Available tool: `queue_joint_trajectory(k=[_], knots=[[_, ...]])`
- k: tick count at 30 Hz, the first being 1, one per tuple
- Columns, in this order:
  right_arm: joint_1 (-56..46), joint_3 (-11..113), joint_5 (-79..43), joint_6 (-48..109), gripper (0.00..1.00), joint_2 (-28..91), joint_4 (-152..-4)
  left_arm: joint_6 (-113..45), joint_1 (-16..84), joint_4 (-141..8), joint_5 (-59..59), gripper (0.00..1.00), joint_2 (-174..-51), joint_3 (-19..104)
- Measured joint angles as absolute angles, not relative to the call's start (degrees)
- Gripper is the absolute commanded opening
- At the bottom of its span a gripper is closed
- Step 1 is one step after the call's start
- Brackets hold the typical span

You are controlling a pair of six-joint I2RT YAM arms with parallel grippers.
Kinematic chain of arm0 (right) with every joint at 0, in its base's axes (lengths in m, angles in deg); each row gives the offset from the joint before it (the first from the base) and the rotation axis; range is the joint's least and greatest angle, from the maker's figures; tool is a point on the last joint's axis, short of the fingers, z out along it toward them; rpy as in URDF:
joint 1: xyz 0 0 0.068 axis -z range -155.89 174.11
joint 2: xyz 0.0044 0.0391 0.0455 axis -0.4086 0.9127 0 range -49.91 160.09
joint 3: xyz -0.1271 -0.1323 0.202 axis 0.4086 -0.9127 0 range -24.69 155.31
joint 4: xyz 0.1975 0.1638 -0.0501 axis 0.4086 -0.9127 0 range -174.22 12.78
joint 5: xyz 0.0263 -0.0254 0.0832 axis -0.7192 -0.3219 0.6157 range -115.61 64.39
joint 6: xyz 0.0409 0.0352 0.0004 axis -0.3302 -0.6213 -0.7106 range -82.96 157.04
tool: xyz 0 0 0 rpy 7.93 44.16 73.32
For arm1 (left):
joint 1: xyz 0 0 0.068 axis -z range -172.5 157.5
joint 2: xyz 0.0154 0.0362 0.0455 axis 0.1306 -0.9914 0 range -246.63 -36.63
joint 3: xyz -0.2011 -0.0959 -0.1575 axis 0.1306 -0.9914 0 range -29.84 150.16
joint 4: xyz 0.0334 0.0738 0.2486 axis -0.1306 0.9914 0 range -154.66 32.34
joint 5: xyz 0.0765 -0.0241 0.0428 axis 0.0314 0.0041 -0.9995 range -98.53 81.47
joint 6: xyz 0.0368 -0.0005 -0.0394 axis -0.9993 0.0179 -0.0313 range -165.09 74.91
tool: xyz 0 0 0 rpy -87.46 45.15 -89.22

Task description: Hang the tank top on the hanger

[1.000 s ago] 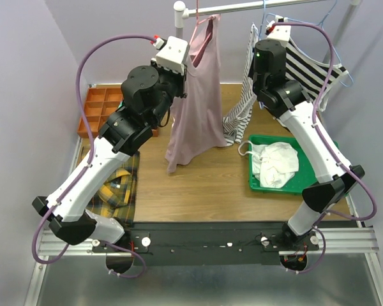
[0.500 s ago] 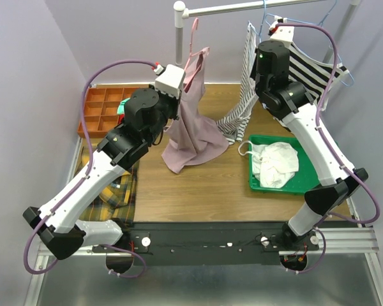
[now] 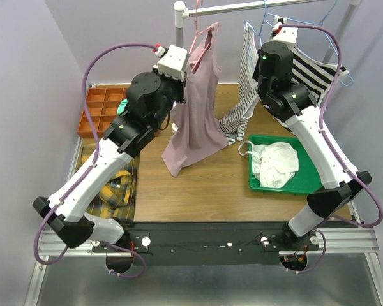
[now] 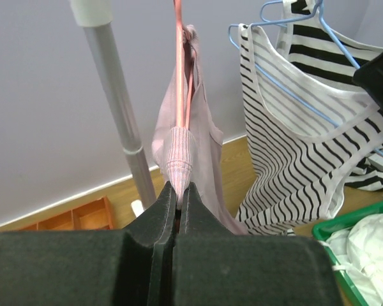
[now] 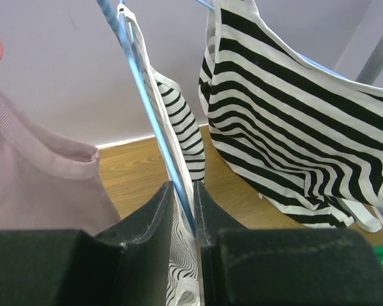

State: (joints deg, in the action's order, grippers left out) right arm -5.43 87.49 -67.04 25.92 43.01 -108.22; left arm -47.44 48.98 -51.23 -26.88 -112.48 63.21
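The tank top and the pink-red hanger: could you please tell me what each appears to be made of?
The tank top looks like soft matte knit fabric: it drapes in loose folds, with fine ribbing along its edge. The hanger looks like thin wire, probably metal under a smooth pink-red coating; the core cannot be seen.

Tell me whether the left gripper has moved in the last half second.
Yes. The left gripper has risen toward the clothes rail, farther from the orange tray, carrying the tank top up with it.
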Motion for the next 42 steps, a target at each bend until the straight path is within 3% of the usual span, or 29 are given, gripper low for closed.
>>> queue_joint_trajectory(k=[20, 23, 28, 29, 31, 36, 40, 42], knots=[[-5.4, 84.7, -63.3, 23.1, 0.27, 40.3, -109.7, -42.5, 47.7, -55.6, -29.4, 0.02, -124.3, 67.7], [-5.4, 84.5, -63.0, 22.9, 0.27, 39.8, -109.9, -41.9, 47.6, -55.7, -29.3, 0.16, -124.3, 67.7], [-5.4, 84.4, -62.2, 22.6, 0.27, 39.5, -109.9, -40.8, 47.6, -56.2, -29.3, 0.26, -124.2, 66.9], [-5.4, 84.4, -62.1, 22.5, 0.29, 39.5, -109.9, -40.6, 47.6, -56.5, -29.3, 0.33, -124.0, 66.4], [-5.4, 84.4, -61.6, 22.3, 0.36, 39.4, -110.0, -40.4, 47.6, -56.9, -29.3, 0.42, -123.5, 65.4], [-5.4, 84.4, -59.0, 21.5, 0.61, 39.4, -110.5, -39.5, 47.6, -57.3, -28.7, 0.76, -120.8, 63.7], [-5.4, 84.4, -55.5, 20.2, 0.72, 39.1, -110.6, -38.9, 47.6, -57.5, -27.6, 0.99, -117.6, 62.8], [-5.4, 84.4, -53.6, 19.7, 0.78, 38.5, -110.8, -38.3, 47.6, -57.3, -26.9, 0.99, -115.3, 62.1]])
